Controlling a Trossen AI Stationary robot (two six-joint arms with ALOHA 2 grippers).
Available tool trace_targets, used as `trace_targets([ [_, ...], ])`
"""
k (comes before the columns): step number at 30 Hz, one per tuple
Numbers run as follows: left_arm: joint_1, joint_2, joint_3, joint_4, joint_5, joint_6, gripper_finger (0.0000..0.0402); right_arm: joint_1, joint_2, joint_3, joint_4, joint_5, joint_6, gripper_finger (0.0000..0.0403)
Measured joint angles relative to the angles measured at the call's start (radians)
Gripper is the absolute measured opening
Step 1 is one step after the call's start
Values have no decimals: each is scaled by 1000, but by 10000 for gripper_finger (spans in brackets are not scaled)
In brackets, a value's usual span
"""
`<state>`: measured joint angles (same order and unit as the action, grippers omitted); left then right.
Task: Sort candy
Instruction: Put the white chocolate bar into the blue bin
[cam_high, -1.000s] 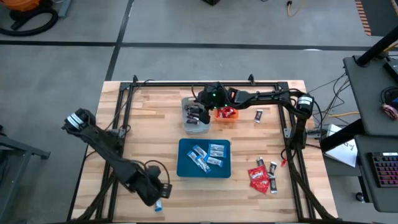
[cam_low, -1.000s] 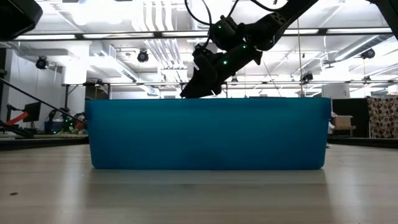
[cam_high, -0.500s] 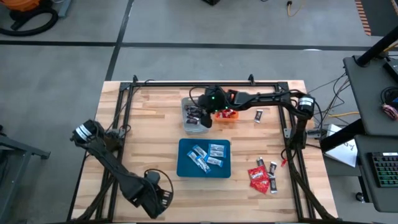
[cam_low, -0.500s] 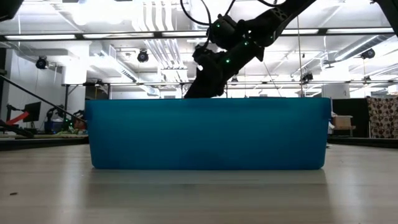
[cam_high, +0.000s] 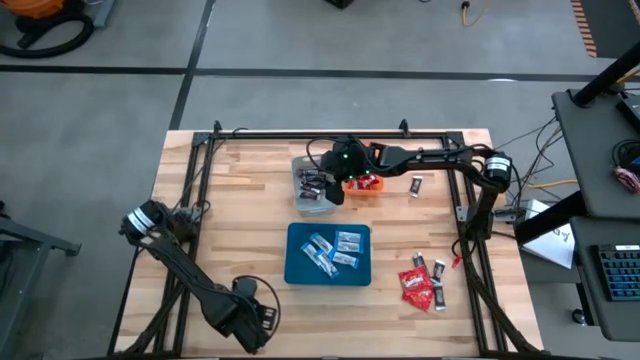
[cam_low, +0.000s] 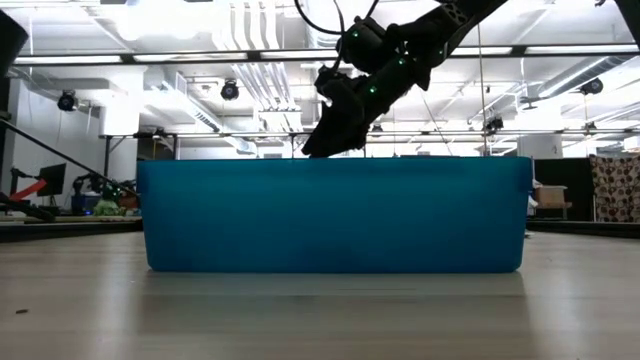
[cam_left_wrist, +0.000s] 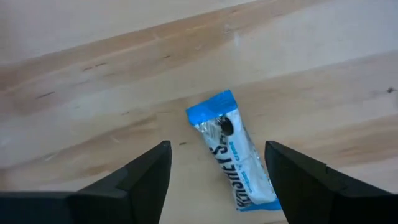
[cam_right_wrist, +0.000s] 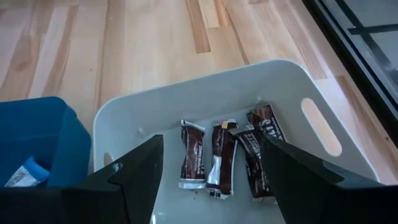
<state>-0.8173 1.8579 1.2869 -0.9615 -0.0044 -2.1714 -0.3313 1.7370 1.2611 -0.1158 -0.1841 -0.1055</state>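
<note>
A blue-and-white bar (cam_left_wrist: 235, 160) lies flat on the wood near the table's near-left corner. My left gripper (cam_left_wrist: 217, 146) is open just above it, one finger on either side, touching nothing. In the high view my left gripper (cam_high: 252, 320) hides the bar. My right gripper (cam_right_wrist: 211, 143) is open and empty over the grey tray (cam_right_wrist: 205, 81), which holds several dark brown mini bars (cam_right_wrist: 224, 155). In the high view my right gripper (cam_high: 326, 188) is above that tray (cam_high: 305, 206) at the far middle. It also shows in the low view (cam_low: 320, 148).
The blue tray (cam_high: 295, 270) in the middle holds blue-and-white bars (cam_high: 330, 250) and fills the low view (cam_low: 330, 215). The orange tray (cam_high: 366, 191) beside the grey one holds red packets. Loose red packets (cam_high: 415, 285) and dark bars (cam_high: 438, 268) lie near right. One dark bar (cam_high: 416, 184) lies far right.
My left gripper has moved a little toward the table's near edge and now covers the blue-and-white bar in the high view. My right gripper has stayed over the grey tray, shifting slightly toward the table's right.
</note>
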Motion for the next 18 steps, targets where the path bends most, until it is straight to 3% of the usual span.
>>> trace_targets([
  [18, 0, 81, -6, 71, 31, 16, 237, 0, 0, -9, -7, 0, 2, 256],
])
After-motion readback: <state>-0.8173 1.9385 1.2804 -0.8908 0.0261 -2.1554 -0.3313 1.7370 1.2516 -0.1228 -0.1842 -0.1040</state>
